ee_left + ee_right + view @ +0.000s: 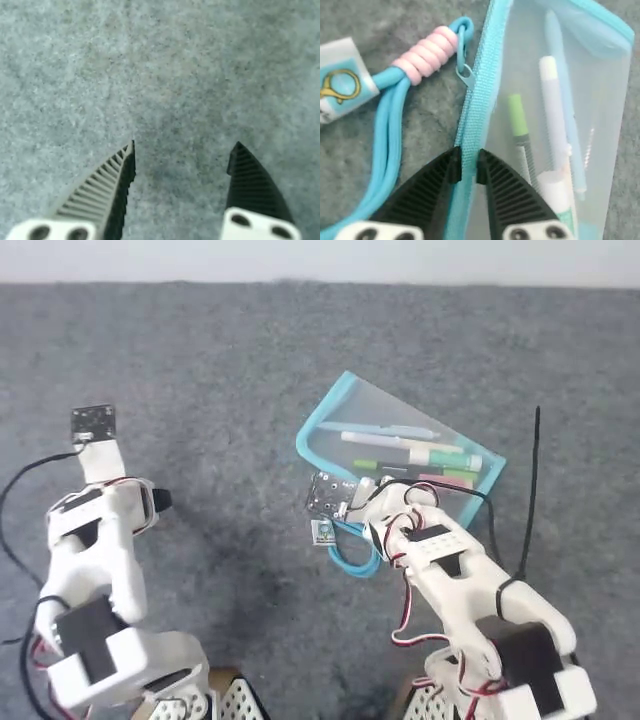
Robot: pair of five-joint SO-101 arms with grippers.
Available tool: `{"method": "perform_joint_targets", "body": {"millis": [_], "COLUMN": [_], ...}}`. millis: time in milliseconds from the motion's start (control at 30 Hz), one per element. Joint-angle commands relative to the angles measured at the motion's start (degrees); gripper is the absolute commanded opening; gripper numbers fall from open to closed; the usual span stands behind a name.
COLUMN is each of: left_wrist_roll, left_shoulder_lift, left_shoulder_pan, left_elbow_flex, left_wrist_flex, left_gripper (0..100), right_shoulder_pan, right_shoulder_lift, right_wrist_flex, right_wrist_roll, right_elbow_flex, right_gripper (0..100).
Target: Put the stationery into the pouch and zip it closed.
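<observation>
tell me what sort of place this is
Probably a robot-manipulation test bench rather than a home desk: the left arm and right arm sit side by side on a grey carpet-like mat, with a blue mesh pouch holding pens.

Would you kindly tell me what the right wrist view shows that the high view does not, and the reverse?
The right wrist view adds the zipper pull beside pink beads, and the right end effector clamped on the zipper edge of the pouch. The high view adds the left arm over bare carpet, apart from the pouch. Both share the pouch, pens inside it and the blue strap.
</observation>
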Motion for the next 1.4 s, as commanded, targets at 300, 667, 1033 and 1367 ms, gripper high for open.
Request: {"method": "perform_joint_targets", "body": {"millis": [300, 667, 1033, 1367], "left_wrist_roll": [0.62, 0.62, 0.62, 0.62], "left_shoulder_lift": [-0.18, -0.09, -0.09, -0.09], "left_shoulder_pan": [0.26, 0.26, 0.18, 0.18], "left_elbow_flex": [-2.68, -2.68, -2.68, -2.68], "left_wrist_flex": [-0.09, -0.09, -0.09, -0.09], "left_gripper": [29, 29, 29, 29], "right_shoulder_pan": [-1.98, -1.01, -0.22, 1.19], "right_shoulder_lift": [-17.01, -10.77, -1.89, -1.63], "right_wrist_flex": [6.99, 5.41, 3.82, 2.95], "right_wrist_roll": [-4.13, -4.13, -4.13, -3.43], "right_elbow_flex": [4.04, 2.20, -3.78, -4.84], "right_gripper": [12.5, 11.7, 11.6, 11.5]}}
